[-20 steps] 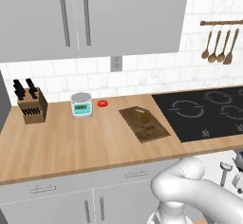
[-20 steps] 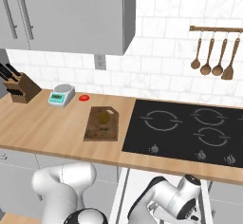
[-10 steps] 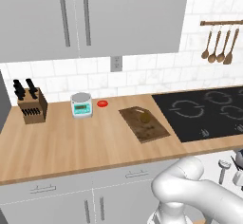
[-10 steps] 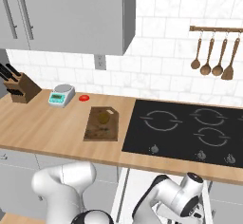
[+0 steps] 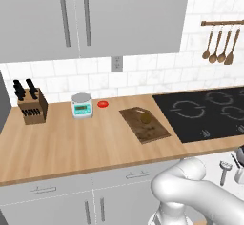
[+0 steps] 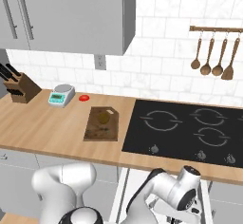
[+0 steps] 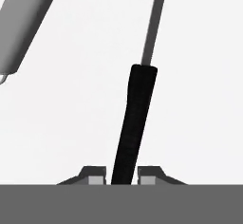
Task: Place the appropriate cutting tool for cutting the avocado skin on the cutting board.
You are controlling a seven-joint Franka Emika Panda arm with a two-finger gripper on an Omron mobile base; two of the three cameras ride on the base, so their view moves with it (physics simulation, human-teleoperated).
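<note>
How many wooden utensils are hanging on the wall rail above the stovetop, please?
4, side by side on the rail: spoon, spoon, spoon, spatula. None looks hidden.

- The light wooden worktop (image 5: 71, 145) runs along the white tiled wall.
- A brown knife block (image 5: 32, 106) stands at its far left end.
- A small scale (image 5: 82, 106) sits near the wall, with a flat red disc (image 5: 102, 104) just beside it.
- The dark cutting board (image 5: 144, 124) lies flat beside the black stovetop (image 5: 209, 113), which seems set into the worktop.
</note>
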